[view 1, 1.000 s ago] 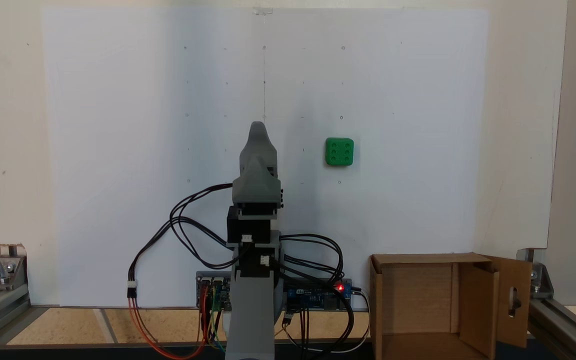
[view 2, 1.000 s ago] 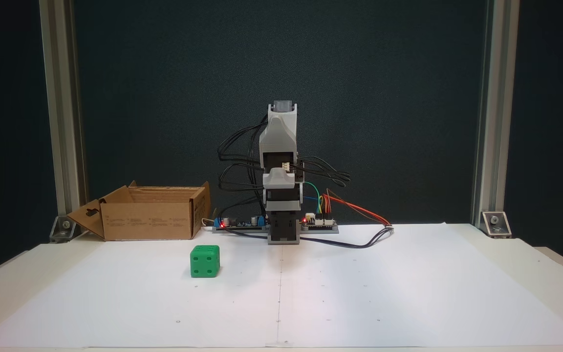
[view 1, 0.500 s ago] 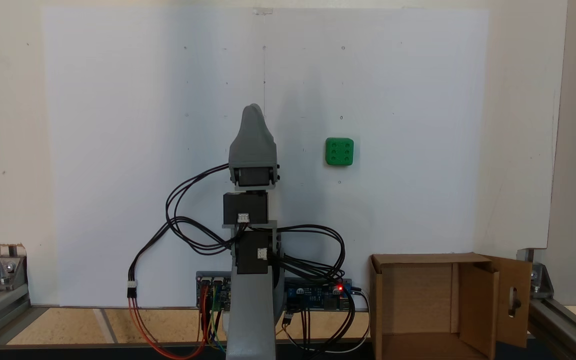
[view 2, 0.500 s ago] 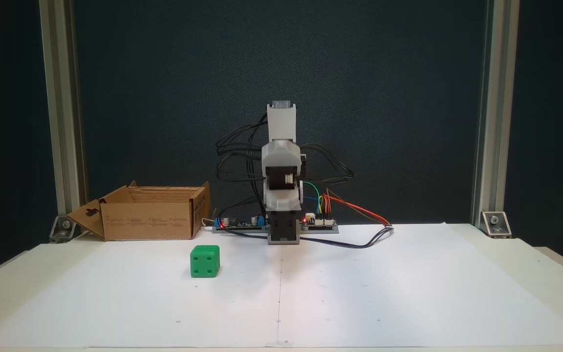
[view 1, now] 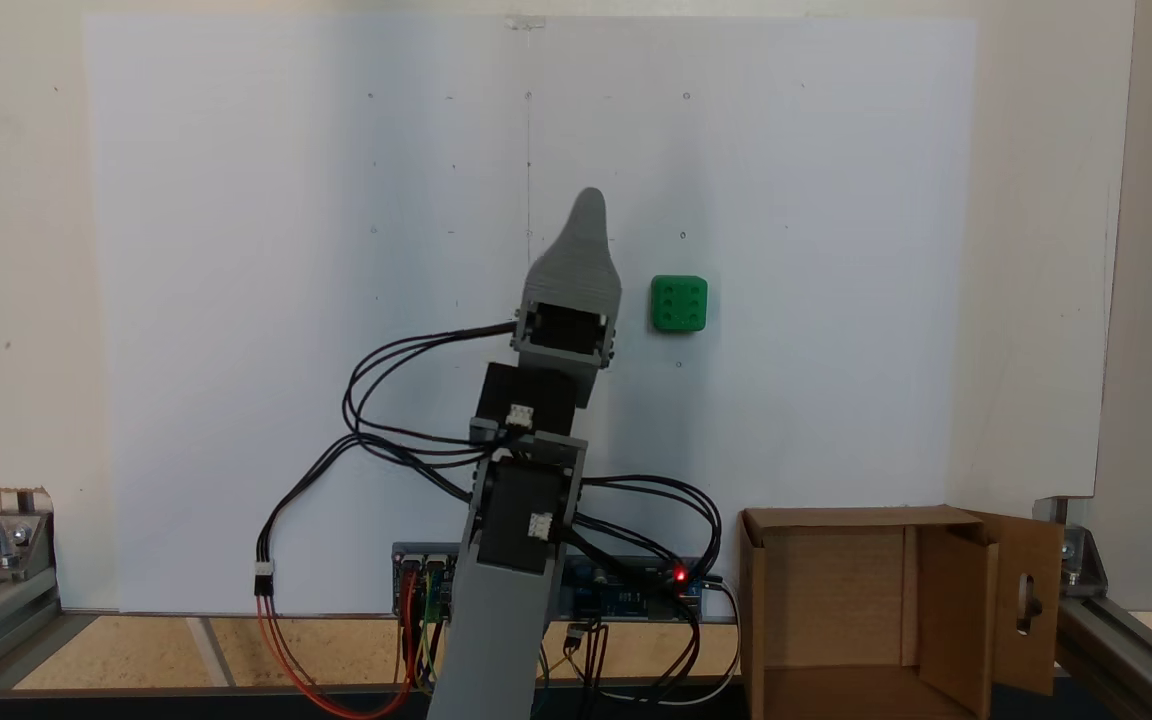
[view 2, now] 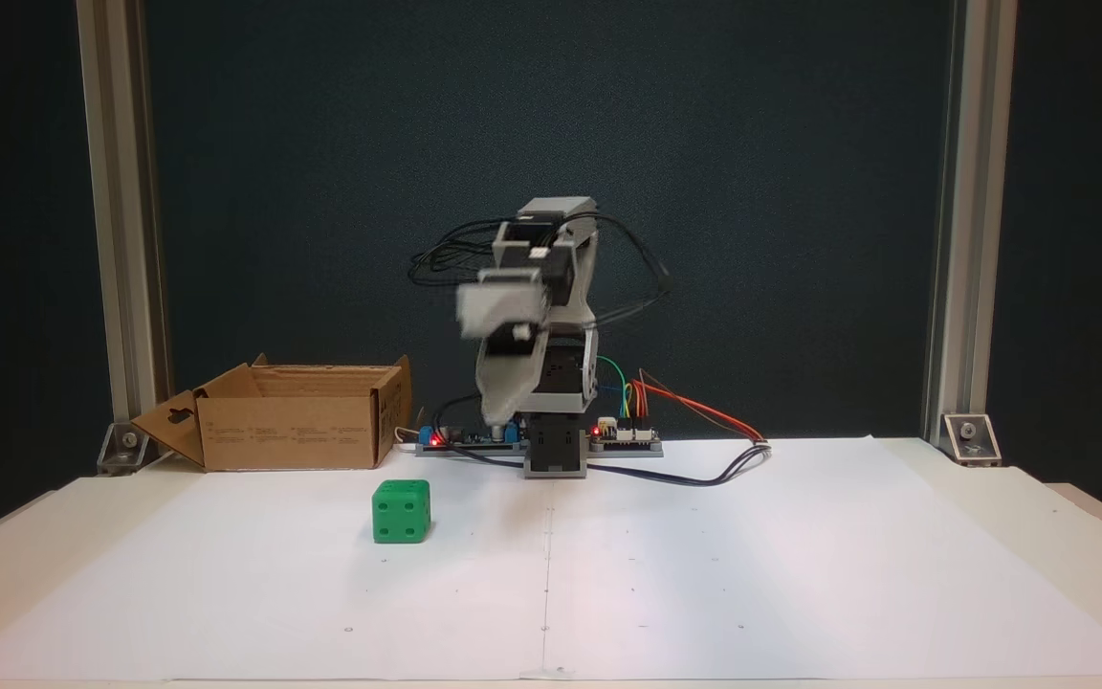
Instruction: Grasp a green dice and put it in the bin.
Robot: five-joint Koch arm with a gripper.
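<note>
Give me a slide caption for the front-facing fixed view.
Grey arm's tool hangs above white paper, small bright green plastic die untouched, open brown cardboard box behind.

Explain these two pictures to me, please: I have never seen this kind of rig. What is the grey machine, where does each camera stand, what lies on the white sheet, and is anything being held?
The grey machine is a small hobby robot arm bolted at the table's edge, with loose black cables and circuit boards at its base. A fixed view looks down from above and behind the arm; another looks at it from the front, across the table. The arm ends in a gripper, a two-jawed claw, tilted toward the green dice. The dice sits alone on the white paper sheet, untouched. The bin, an open cardboard box with flaps, stands near the arm's base; no dice lies inside it. Nothing is held. The jaws overlap in both views, but they are partly open.
</note>
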